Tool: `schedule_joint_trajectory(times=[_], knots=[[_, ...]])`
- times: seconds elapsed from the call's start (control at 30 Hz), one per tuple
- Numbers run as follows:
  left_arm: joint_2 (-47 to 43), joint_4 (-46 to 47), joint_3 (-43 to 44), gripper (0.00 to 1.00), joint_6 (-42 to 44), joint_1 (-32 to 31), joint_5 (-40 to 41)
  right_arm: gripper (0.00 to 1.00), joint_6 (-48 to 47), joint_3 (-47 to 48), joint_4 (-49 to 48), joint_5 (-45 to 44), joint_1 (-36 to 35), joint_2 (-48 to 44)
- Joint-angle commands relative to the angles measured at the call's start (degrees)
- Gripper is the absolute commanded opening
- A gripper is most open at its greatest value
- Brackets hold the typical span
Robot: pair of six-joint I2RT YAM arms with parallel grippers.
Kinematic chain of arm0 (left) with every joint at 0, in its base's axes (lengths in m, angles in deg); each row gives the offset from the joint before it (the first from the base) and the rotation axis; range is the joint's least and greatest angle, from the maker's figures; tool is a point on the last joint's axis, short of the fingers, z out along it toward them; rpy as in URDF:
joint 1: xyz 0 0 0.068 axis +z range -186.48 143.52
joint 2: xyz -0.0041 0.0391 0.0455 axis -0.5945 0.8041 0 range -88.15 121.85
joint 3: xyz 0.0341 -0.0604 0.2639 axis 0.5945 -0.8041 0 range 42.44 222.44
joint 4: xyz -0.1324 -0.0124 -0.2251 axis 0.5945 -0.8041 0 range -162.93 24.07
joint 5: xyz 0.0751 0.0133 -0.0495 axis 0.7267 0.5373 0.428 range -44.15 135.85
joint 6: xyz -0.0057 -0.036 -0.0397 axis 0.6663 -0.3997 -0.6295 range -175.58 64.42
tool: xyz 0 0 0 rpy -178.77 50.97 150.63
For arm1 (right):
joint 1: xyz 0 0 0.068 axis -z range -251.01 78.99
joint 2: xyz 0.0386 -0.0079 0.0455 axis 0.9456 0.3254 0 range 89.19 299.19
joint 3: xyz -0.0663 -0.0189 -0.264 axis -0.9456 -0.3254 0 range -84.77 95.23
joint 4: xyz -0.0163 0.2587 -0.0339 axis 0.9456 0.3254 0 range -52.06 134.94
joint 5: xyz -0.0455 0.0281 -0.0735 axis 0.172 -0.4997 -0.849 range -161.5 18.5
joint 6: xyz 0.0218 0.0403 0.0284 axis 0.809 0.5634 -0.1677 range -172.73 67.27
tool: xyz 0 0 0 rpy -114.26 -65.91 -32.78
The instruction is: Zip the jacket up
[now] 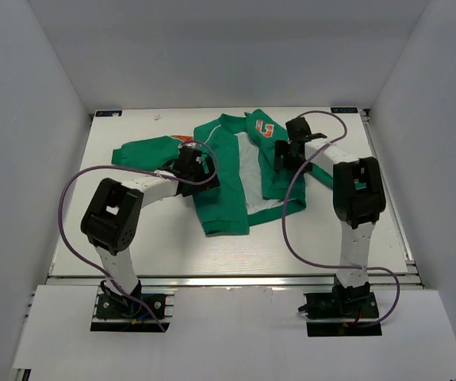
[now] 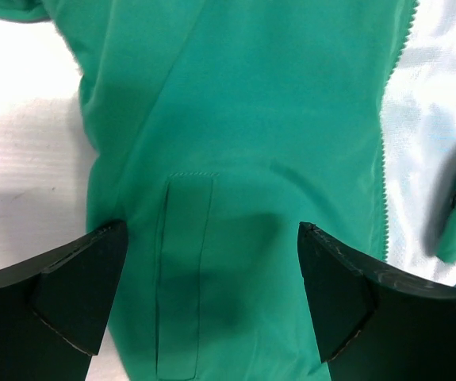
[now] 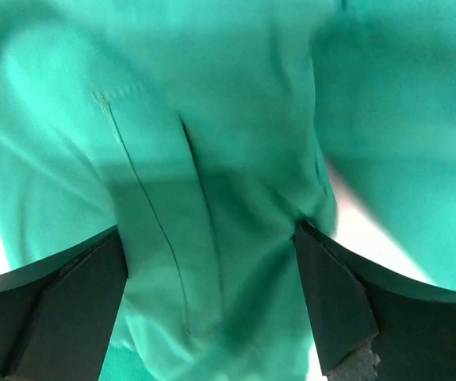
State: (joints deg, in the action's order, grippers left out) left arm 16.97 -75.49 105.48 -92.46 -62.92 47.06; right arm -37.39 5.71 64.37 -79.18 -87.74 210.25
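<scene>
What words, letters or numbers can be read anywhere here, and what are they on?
"G", likely, though small: orange chest patch on the jacket.
Orange sleeve patch: too small to read.
Dark corner stickers: too small to read.
Wrist views: none.

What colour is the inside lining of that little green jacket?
Pale grey-white lining inside the green fabric jacket; clearest in the top external view.
</scene>
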Motion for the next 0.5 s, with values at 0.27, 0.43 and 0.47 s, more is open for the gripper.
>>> schedule_joint_trajectory(times=[0.27, 0.43, 0.47], knots=[[-11.8, -5.6, -2.0, 0.98, 0.1, 0.0, 0.0, 0.89, -5.8, -12.4, 5.8, -12.7, -11.7, -21.3], [-17.7, -4.7, -6.3, 0.98, -0.9, -0.1, -3.7, 0.88, -3.4, -11.2, 9.2, -12.7, -17.7, -18.0], [-18.4, -4.3, -7.2, 0.98, -1.3, -0.1, -4.1, 0.87, -2.9, -11.2, 9.3, -12.8, -18.2, -16.7]])
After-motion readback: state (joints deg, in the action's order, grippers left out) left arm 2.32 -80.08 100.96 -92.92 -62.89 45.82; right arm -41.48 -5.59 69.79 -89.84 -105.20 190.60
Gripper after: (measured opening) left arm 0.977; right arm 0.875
